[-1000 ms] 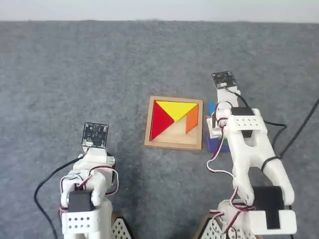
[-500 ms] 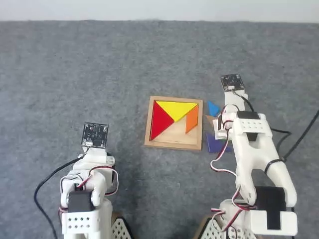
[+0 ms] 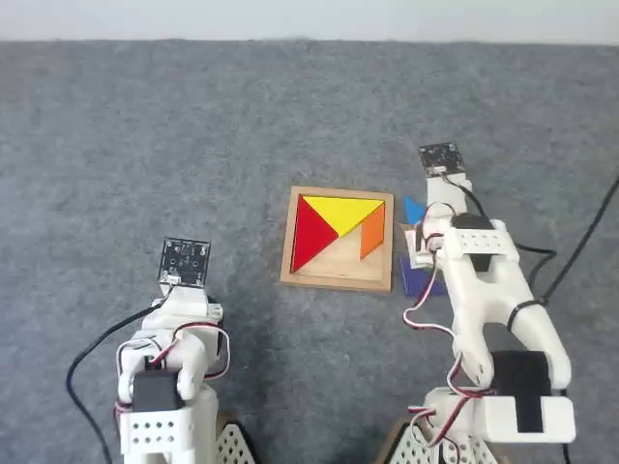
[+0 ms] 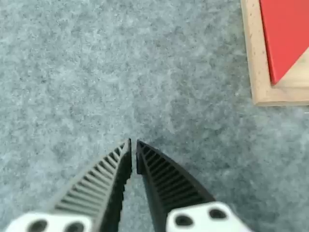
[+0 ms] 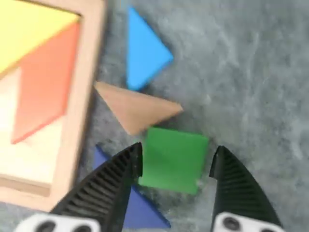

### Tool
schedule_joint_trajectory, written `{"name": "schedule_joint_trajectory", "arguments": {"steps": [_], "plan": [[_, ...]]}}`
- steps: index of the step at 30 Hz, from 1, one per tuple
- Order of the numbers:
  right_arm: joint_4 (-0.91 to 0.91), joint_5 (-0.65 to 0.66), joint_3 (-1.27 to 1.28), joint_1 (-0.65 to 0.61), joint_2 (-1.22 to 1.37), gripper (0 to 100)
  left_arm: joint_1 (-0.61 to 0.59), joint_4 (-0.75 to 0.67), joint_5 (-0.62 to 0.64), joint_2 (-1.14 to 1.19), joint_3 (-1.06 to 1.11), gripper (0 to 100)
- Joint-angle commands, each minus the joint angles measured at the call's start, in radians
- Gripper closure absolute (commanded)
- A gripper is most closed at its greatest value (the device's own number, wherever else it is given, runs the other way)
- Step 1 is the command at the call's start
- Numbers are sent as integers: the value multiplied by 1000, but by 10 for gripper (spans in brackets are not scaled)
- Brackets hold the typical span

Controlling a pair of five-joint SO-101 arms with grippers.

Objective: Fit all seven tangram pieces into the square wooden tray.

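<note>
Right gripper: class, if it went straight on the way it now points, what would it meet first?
Probably the green square, which sits framed by the open right gripper; how far above the square it hangs is unclear.

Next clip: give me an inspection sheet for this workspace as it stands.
Surface: grey carpet-like mat.
Job's things: square wooden tray holds red triangle, yellow triangle, orange piece; blue triangle, tan triangle, green square, dark blue piece lie beside it.
Clutter: nothing seen.
Grippers: left gripper shut over bare mat; right gripper open, straddling the green square.
Cables: black cables at both arms.
Surroundings: pale wall behind the mat.
</note>
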Motion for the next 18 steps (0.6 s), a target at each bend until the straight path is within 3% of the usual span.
{"name": "schedule_joint_trajectory", "arguments": {"steps": [1, 6, 18], "plan": [[-8, 3, -123, -59, -1, 753, 2, 3, 0, -17, -12, 979], [5, 6, -201, -133, 70, 753, 2, 3, 0, -17, -12, 979], [1, 12, -299, -128, 286, 756, 2, 3, 0, -17, -12, 979]]}}
